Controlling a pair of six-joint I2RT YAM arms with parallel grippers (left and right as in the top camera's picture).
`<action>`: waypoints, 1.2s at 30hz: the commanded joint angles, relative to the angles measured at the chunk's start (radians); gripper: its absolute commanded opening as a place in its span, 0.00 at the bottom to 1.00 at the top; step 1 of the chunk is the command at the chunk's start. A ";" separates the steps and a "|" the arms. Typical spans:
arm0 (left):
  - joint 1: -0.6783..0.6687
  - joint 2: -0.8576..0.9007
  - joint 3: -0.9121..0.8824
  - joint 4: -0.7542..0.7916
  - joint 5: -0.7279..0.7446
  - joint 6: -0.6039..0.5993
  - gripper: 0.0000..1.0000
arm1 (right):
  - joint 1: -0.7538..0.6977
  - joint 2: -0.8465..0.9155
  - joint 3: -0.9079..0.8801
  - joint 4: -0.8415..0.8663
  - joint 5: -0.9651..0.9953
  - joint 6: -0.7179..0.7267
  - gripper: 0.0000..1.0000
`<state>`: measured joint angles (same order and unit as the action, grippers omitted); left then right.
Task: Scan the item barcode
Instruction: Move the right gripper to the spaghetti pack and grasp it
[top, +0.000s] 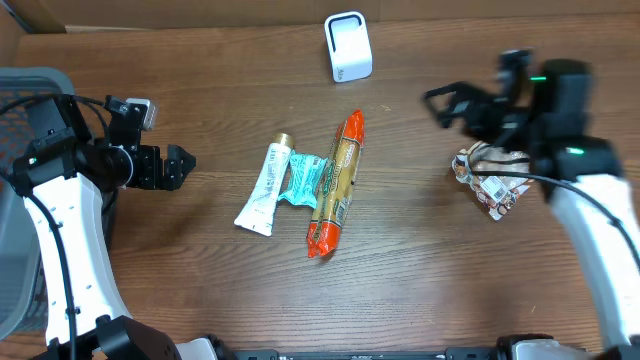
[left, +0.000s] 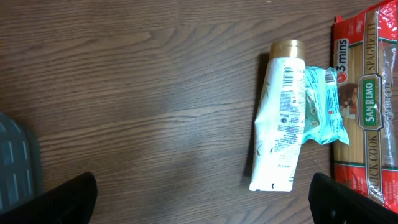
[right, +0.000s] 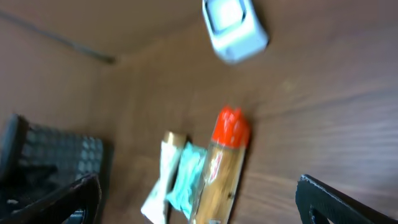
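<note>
Three items lie side by side mid-table: a white tube (top: 265, 188) with a gold cap, a teal packet (top: 303, 180) and a long spaghetti pack (top: 337, 185) with red ends. The white barcode scanner (top: 348, 46) stands at the back. My left gripper (top: 180, 165) is open, left of the tube, holding nothing. In the left wrist view the tube (left: 280, 118), teal packet (left: 323, 106) and spaghetti (left: 367, 106) lie ahead of the open gripper (left: 202, 205). My right gripper (top: 445, 103) hangs open and empty at the right; its blurred view shows the scanner (right: 235, 25) and spaghetti (right: 222, 168).
A crumpled brown-and-white packet (top: 490, 180) lies on the table under the right arm. A grey mesh basket (top: 20, 100) sits at the far left edge, also seen as the basket (right: 56, 155) in the right wrist view.
</note>
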<state>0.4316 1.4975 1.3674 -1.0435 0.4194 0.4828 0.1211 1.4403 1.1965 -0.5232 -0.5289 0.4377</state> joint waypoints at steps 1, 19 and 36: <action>-0.006 0.006 0.000 0.001 0.015 0.018 0.99 | 0.137 0.095 0.003 0.003 0.166 0.077 1.00; -0.008 0.006 0.000 0.001 0.015 0.018 0.99 | 0.380 0.473 0.003 0.132 0.151 0.215 0.98; -0.008 0.006 0.000 0.001 0.015 0.018 1.00 | 0.378 0.539 0.042 0.098 0.161 0.276 0.12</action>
<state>0.4316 1.4975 1.3674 -1.0435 0.4194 0.4828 0.5179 1.9862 1.2102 -0.3908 -0.3908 0.7506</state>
